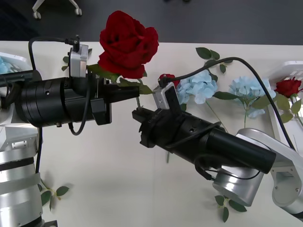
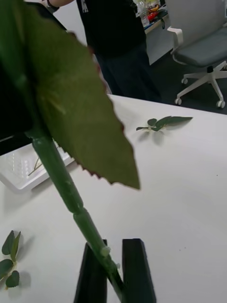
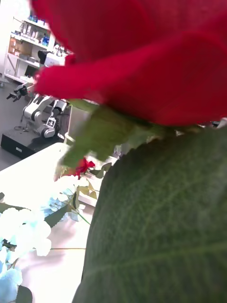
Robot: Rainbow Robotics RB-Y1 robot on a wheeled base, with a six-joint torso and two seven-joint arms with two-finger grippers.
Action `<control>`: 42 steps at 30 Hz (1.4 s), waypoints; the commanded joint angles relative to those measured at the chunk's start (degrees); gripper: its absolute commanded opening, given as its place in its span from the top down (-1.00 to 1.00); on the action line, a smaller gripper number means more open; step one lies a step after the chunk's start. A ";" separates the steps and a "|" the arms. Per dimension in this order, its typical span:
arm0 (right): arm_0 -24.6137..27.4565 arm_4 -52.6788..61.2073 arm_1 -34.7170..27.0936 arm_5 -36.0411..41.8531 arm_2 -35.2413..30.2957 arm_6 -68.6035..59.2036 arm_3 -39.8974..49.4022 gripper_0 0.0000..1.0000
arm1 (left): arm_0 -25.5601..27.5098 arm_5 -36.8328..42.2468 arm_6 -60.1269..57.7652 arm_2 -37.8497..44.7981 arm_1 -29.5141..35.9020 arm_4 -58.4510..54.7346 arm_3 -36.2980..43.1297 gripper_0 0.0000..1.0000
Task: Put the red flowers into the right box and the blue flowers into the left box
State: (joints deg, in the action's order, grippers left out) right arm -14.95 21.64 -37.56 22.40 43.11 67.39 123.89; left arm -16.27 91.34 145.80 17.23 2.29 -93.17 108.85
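Front view: the left claw [image 1: 135,91] is raised above the white worktop [image 1: 118,179] with a deep-red artificial rose [image 1: 127,43] standing just above its black fingers; whether it is clamped I cannot tell. The right claw [image 1: 138,115] reaches in just below it. Pale sky-blue flower clusters [image 1: 201,86] lie on the worktop beyond, and another red rose [image 1: 288,87] rests in the white slotted right box [image 1: 296,66].

Right wrist view: the two black fingers [image 2: 137,270] are closed on the rose's thin green stem [image 2: 71,194].

Left wrist view: red petals [image 3: 142,61] and a broad green leaf [image 3: 161,227] hang close before the camera.
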 commanded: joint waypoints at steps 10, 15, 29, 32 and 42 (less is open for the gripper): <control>-0.52 0.42 0.03 -0.69 0.13 -0.51 1.18 1.00 | 0.19 -0.02 4.58 0.09 0.61 -0.08 1.63 -0.08; -0.52 0.51 -0.32 -1.04 0.13 -0.69 1.18 1.00 | 0.19 -0.02 4.58 0.09 0.61 -0.08 1.63 -1.00; 0.19 2.36 -8.76 -3.59 -1.89 -2.27 3.81 1.00 | 0.19 -0.02 4.58 0.09 0.61 -0.08 1.63 -1.00; 1.42 4.73 -11.83 -3.59 -3.56 -2.53 5.40 1.00 | 0.19 -0.02 4.58 0.09 0.61 -0.08 1.63 -1.00; 11.35 14.04 -20.27 -3.59 -16.13 -2.44 11.55 1.00 | 4.49 -2.39 4.23 0.88 2.89 0.98 4.18 -1.00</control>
State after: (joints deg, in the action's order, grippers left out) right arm -6.31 33.89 -56.45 18.89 30.44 66.25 132.42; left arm -13.49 90.50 145.80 17.25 2.85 -92.41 109.41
